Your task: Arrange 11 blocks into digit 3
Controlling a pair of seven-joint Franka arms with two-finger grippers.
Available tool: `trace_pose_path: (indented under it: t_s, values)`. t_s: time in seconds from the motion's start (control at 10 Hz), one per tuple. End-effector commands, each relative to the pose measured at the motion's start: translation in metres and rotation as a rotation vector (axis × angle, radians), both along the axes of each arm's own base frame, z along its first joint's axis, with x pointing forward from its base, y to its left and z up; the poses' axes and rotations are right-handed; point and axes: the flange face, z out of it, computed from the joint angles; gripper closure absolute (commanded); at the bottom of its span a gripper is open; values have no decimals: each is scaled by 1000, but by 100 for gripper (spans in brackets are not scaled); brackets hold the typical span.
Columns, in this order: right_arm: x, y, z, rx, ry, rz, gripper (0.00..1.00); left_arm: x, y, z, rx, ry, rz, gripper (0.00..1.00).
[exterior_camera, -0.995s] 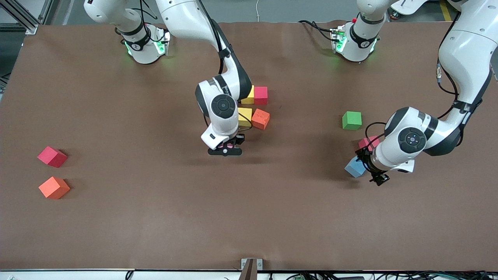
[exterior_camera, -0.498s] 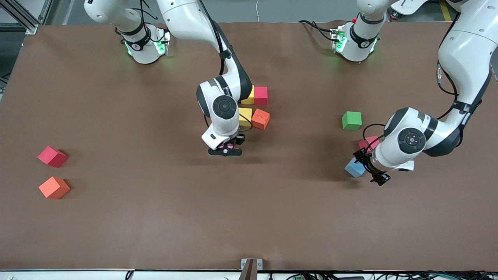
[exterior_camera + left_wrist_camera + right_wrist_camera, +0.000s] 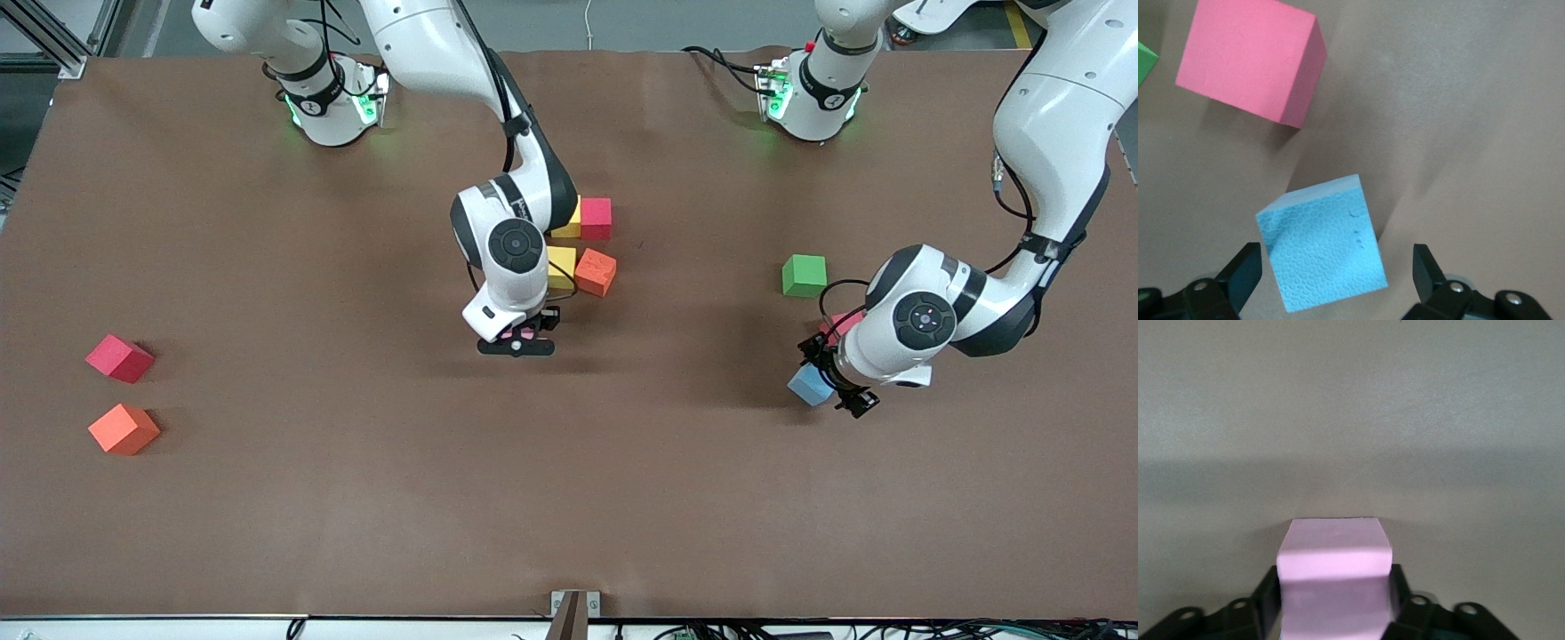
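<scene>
On the brown table (image 3: 356, 516) I count ten blocks. There are two yellow: one yellow block (image 3: 570, 220) and a second yellow block (image 3: 561, 267) nearer to the camera, both partly hidden by the right arm. There are two orange: one orange block (image 3: 596, 271) touching the second yellow one, and another orange block (image 3: 124, 428) at the right arm's end of the table. There are three red or pink-red: a red block (image 3: 596, 217) touching the first yellow one, a red block (image 3: 119, 357) just beside the lone orange one, and a pink-red block (image 3: 1251, 59) near the left arm. There is one green block (image 3: 804, 275), one light blue block (image 3: 1323, 251) and one pink block (image 3: 1334, 577).

The right hand (image 3: 517, 341) is low at the table, near the yellow and orange group, and its fingers (image 3: 1269, 597) lie at both sides of the pink block; whether they press it I cannot tell. The left hand (image 3: 1331, 280) is spread wide around the light blue block, without touching it.

The digit 3 is not formed.
</scene>
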Motion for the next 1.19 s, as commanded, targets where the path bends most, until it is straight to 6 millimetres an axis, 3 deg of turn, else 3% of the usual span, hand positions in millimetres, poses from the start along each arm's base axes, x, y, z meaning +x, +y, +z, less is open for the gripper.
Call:
trace_pose_path:
  t_s: [0.0,0.4,0.5,0.6,0.8,1.0,1.09]
  values:
    - [-3,7,-1,-17,-13,-5,0,-7,-5,-4,25,-9,87,0]
    - [-1,4,5,-12,-7,-12,0,-14,6,-15,79,-24,112,2]
    - [6,-1,22,11,-13,-23,0,-12,9,-14,80,-28,130,6]
    - [13,-10,39,24,-11,-44,0,-10,10,-13,82,-34,145,18]
    - [37,-60,99,27,28,-134,0,-10,6,-12,81,-40,171,43]
    - [69,-138,157,54,35,-239,0,-9,0,-10,81,-48,162,68]
    - [75,-185,196,74,72,-228,0,-5,0,-4,80,-60,144,70]
